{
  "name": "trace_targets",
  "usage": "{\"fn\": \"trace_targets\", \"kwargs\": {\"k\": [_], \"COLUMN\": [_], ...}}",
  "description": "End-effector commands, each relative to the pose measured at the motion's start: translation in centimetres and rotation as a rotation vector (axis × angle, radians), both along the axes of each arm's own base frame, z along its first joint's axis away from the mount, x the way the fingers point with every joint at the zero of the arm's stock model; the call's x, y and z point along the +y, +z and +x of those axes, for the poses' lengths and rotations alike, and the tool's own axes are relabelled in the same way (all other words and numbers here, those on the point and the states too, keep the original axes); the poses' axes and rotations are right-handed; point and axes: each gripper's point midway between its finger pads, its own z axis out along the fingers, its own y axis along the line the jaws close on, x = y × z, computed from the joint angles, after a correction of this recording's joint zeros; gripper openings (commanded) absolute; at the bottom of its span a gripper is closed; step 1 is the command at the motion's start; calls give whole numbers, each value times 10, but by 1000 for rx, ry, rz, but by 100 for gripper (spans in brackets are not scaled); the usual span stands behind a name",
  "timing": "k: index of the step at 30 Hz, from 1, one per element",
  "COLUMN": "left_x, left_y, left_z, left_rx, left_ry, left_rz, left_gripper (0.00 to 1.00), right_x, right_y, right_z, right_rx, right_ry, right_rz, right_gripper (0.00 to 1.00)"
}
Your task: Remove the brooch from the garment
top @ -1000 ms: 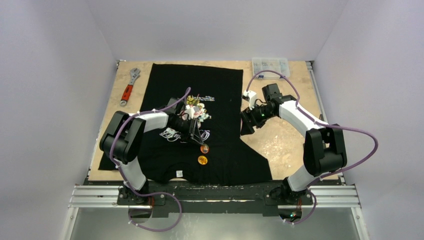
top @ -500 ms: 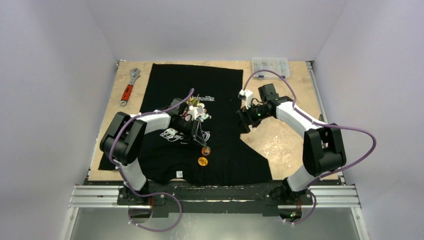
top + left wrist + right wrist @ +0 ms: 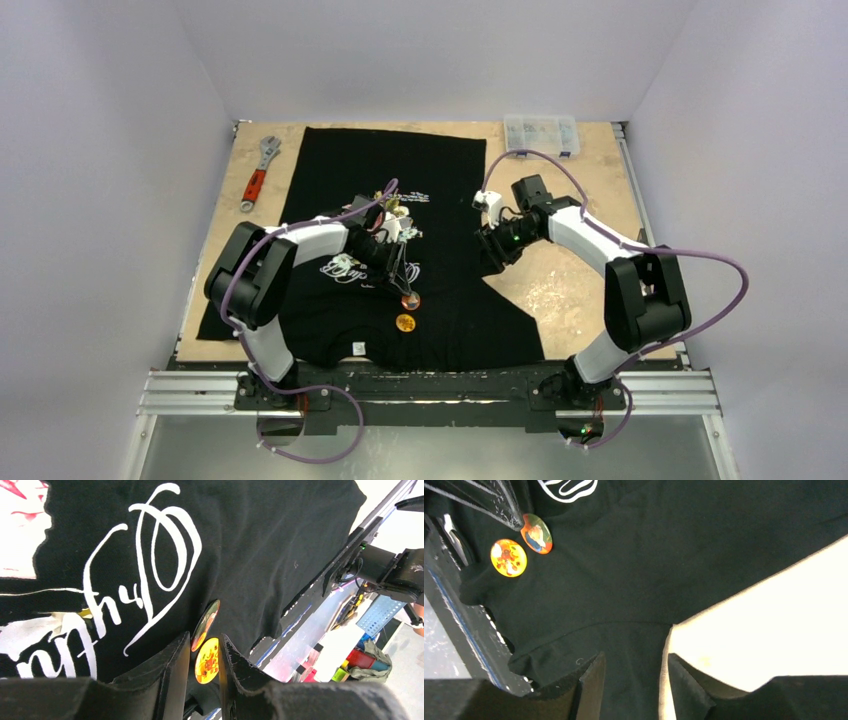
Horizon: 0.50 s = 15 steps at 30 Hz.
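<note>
- garment (image 3: 400,170): black knit cloth, matt and soft, lying in shallow wrinkles; the white lettering (image 3: 150,565) is a flat, smooth print on it
- orange brooch (image 3: 508,557): smooth, glossy face that catches the light
- red-and-green brooch (image 3: 536,533): glossy, coated face
- left gripper (image 3: 204,645) and right gripper (image 3: 635,656): black, matt, plastic-looking, with a finely ridged, slightly rough surface
- table (image 3: 560,300): pale wood board, matt, scuffed and blotchy
- wrench (image 3: 258,172): dull grey metal head, red coated handle
- box (image 3: 540,130): clear plastic
- rail (image 3: 430,392): silvery metal, dull sheen
</note>
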Motion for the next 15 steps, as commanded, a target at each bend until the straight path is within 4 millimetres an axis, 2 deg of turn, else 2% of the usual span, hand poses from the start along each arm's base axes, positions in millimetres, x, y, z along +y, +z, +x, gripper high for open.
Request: {"fn": "trace_targets", "kwargs": {"k": [1,4,8,11,14,15], "left_x": [0,-4,-7,-7,-9,-10], "left_y": [-4,-5,-5,-6,-6,-5], "left_z": [5,7,9,8,8,8], "left_rx": [-12,2,6,14,22,25], "left_ry": [-18,-14,-15,-16,-15,-14], "left_rz": [25,11,0,-3,-16,-23], "left_gripper": [26,25,22,20,8,0], "right_x": [-7,-12,-1,-3,-12,-14], "right_y": [-15,-27,-24,-37,-59,-63], "right_z": [-10,-17,-30,-36,-30,-23], "right_rx": [38,94,143,178,210,198], "right_ry": [112,156,187,185,157,142], "right_rz": [-133,-172,-130,-172,-247,-272], "right_gripper": [49,46,40,36,30,30]}}
